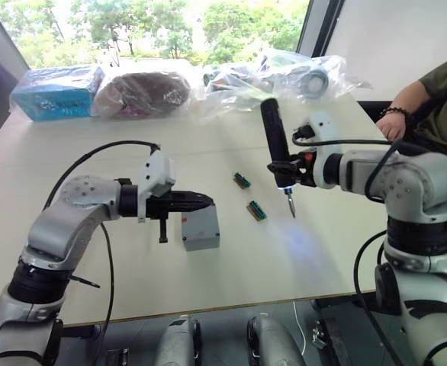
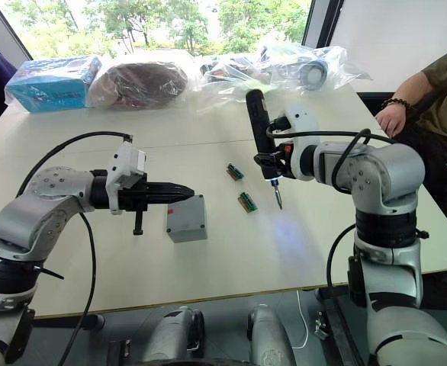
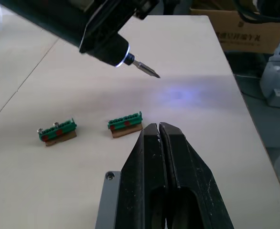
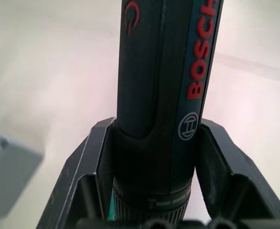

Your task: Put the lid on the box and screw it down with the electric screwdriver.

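The grey box (image 1: 200, 227) stands on the white table in front of me. A flat grey lid (image 3: 107, 191) with a screw in its corner lies on top of it. My left gripper (image 1: 207, 202) is shut with nothing in it, its tips just over the box's far edge; whether they touch the lid I cannot tell. To the right, my right gripper (image 1: 284, 166) is shut on the black electric screwdriver (image 1: 273, 133). The tool is held upright above the table, bit (image 3: 145, 69) pointing down and tip light on, a hand's width right of the box.
Two small green terminal pieces (image 1: 242, 180) (image 1: 256, 210) lie between the box and the screwdriver. A blue packet (image 1: 56, 91) and clear plastic bags (image 1: 284, 76) line the far edge. A person's arm (image 1: 418, 99) rests at the table's far right corner.
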{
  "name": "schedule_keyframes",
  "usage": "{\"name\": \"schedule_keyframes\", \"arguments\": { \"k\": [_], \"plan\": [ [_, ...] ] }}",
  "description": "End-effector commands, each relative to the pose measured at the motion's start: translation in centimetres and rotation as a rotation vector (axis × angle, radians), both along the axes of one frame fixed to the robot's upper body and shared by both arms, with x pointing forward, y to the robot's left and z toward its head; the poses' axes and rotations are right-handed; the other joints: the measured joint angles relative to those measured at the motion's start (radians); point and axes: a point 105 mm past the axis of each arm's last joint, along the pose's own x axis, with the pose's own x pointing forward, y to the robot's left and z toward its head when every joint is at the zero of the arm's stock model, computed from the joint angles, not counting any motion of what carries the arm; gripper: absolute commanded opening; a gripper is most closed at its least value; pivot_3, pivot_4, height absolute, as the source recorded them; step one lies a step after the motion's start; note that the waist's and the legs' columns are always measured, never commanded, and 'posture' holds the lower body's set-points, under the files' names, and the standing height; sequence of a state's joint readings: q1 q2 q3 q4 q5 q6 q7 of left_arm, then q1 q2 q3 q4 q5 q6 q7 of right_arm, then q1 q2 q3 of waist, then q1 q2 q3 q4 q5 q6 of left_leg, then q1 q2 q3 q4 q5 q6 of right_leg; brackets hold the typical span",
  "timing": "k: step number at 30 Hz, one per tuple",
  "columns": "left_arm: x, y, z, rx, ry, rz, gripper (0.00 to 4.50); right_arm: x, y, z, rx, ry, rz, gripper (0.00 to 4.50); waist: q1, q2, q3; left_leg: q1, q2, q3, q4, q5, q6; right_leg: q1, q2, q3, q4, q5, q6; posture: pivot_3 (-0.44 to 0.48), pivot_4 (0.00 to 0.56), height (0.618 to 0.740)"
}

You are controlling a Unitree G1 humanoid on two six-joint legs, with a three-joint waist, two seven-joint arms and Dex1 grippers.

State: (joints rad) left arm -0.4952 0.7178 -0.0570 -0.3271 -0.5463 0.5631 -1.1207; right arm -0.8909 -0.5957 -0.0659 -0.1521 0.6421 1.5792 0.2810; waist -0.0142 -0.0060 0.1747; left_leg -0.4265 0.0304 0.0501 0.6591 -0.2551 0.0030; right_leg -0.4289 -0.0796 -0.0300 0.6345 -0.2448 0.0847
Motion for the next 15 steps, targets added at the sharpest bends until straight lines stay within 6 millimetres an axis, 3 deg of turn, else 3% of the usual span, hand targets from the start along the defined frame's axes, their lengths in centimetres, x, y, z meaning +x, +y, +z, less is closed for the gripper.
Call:
{"name": "schedule_keyframes", "arguments": {
  "k": [1,10,15],
  "plan": [
    [-0.6,0.0,2.6,-0.04,-0.071,-0.014,0.0,-0.1,-2.6,-0.9,-0.15,0.095,-0.057,1.85,0.006,-0.001,0.001,-0.001,0.0,0.0,0.0,0.0,0.0,0.0,0.0,-0.001,0.0,0.0,0.0,0.0,0.15,0.74],
    [-0.9,0.3,3.3,-0.074,-0.086,0.026,0.0,0.8,-5.2,-5.2,-0.183,0.311,-0.2,1.85,-0.001,-0.002,0.002,-0.001,-0.001,0.001,0.001,0.0,0.0,0.0,0.0,0.001,-0.002,0.001,0.002,0.0,0.15,0.74],
    [-0.9,0.5,3.3,-0.069,-0.094,0.043,0.0,0.9,-5.8,-6.4,-0.188,0.362,-0.248,1.85,0.003,-0.002,0.002,-0.001,-0.001,0.001,0.001,0.0,0.0,0.001,0.0,0.001,-0.002,0.001,0.002,0.0,0.15,0.74]
  ]
}}
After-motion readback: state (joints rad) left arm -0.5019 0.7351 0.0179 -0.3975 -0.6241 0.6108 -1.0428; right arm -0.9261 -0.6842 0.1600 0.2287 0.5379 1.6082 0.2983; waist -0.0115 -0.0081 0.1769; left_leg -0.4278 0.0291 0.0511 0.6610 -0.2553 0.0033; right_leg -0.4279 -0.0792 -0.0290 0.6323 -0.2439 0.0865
